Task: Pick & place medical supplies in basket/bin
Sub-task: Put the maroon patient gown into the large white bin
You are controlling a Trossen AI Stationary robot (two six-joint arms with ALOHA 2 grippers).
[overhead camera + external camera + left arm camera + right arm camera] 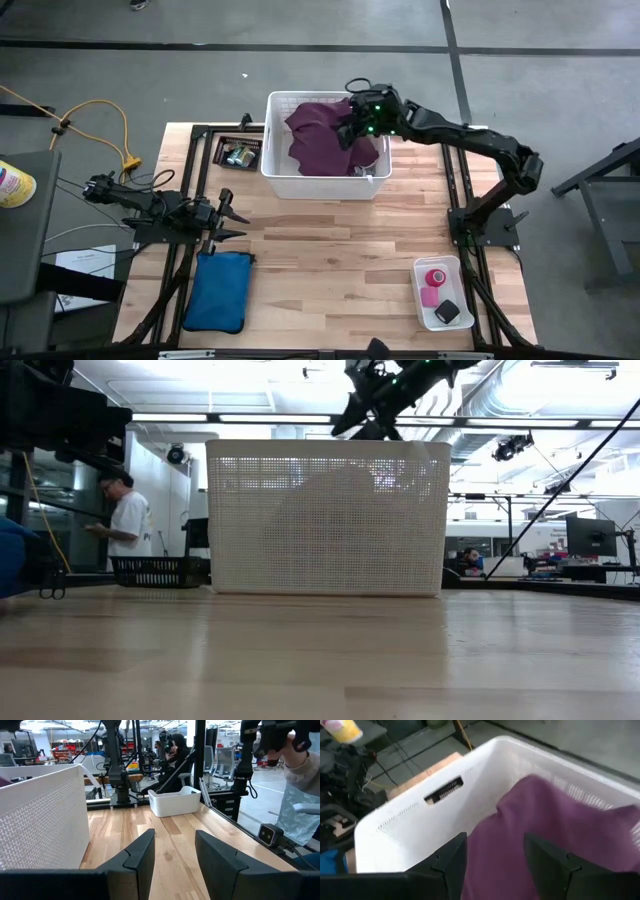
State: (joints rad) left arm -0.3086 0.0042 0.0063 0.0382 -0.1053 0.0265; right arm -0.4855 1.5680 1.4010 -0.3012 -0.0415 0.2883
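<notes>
A purple cloth (pixel 322 145) lies bunched inside the white basket (pixel 277 172) at the table's far middle; it also shows in the right wrist view (pixel 560 825). My right gripper (pixel 348 132) hangs open just above the basket's right half (pixel 495 865), over the cloth and clear of it. A pink tape roll (pixel 435 277) and a small black block (pixel 448 312) lie in a small white tray (pixel 420 300) at the near right. My left gripper (pixel 236 214) is open and empty (pixel 175 865) at the left. The clear bottle does not show, and a bit of the grey patterned cloth shows in the basket's near right corner.
A blue pouch (pixel 220 290) lies at the near left. A small black bin (pixel 238 153) with small items stands left of the basket. A yellow cable (pixel 105 125) runs off the table's far left. A person (pixel 125 520) stands in the room beyond.
</notes>
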